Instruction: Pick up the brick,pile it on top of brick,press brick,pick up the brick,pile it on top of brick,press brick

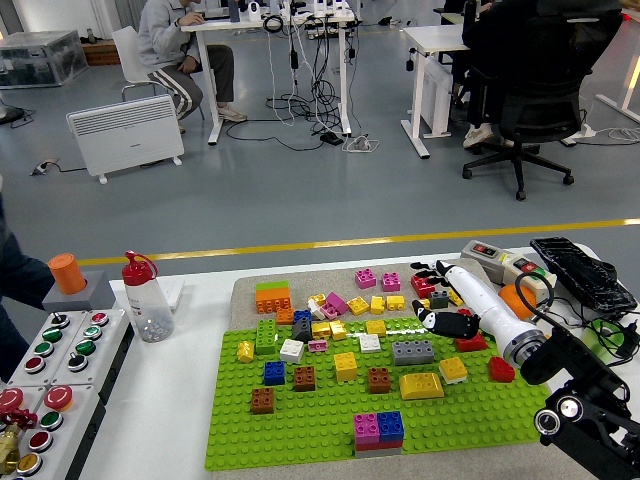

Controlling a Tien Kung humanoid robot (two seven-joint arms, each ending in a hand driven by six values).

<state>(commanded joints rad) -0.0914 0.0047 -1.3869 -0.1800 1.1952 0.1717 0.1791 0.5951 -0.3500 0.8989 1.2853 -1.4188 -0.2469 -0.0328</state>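
My right hand [432,297], white with black fingers, reaches in from the lower right and hovers at the far right of the green baseplate [320,425]. Its fingers [423,269] are spread over a red brick [421,284] and a dark grey brick [438,299], while the thumb [446,323] points left above the plate. It holds nothing. A magenta and blue pair [378,427] sits stacked near the plate's front edge. A grey brick [412,351] and a yellow brick [421,385] lie just left of the hand. The left arm is out of view.
Loose bricks crowd the tan mat [245,295] behind the plate. At the left stand a water bottle [146,298] and a button panel [45,375]. A switch box [505,262], an orange ball [518,298] and a keyboard [582,272] sit at the right. A person's dark clothing [10,290] shows at the left edge.
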